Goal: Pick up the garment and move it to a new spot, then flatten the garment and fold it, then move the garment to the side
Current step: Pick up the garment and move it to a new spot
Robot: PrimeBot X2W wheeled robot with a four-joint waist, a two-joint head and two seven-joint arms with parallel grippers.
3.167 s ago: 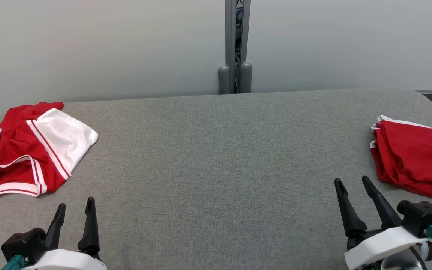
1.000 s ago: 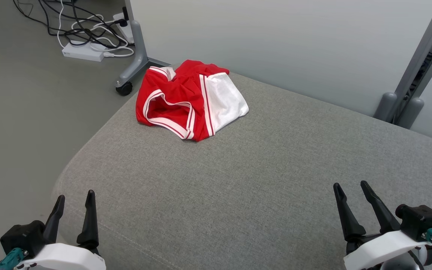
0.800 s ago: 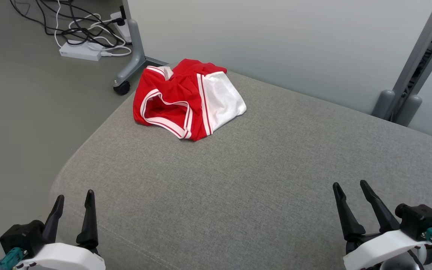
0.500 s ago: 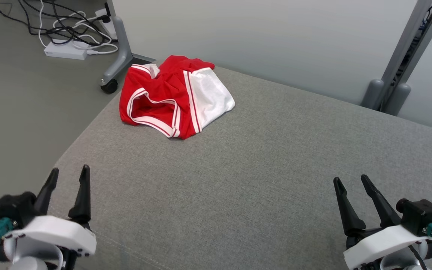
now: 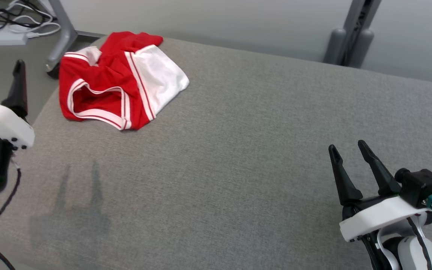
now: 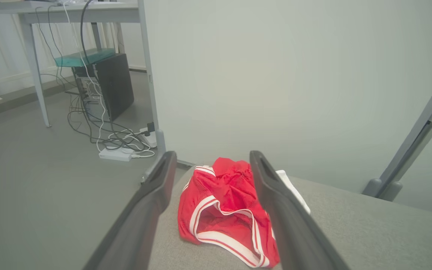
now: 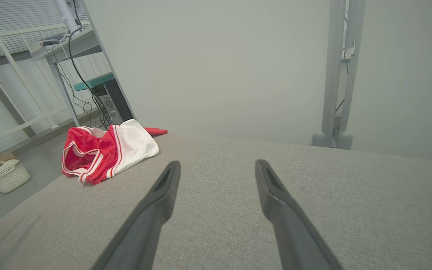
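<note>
Grey padded worktop [image 5: 238, 157] runs up to a pale wall. The crumpled red-and-white garment [image 5: 107, 86] lies bunched at a corner, just ahead of the left gripper [image 5: 0, 66], whose fingers stand spread, likely lined up for the pick. The right gripper [image 5: 347, 147], also spread, waits well apart from it. Since half a second earlier the left gripper has risen toward the garment. The camera swung too — the cloth itself hasn't shifted.
</note>
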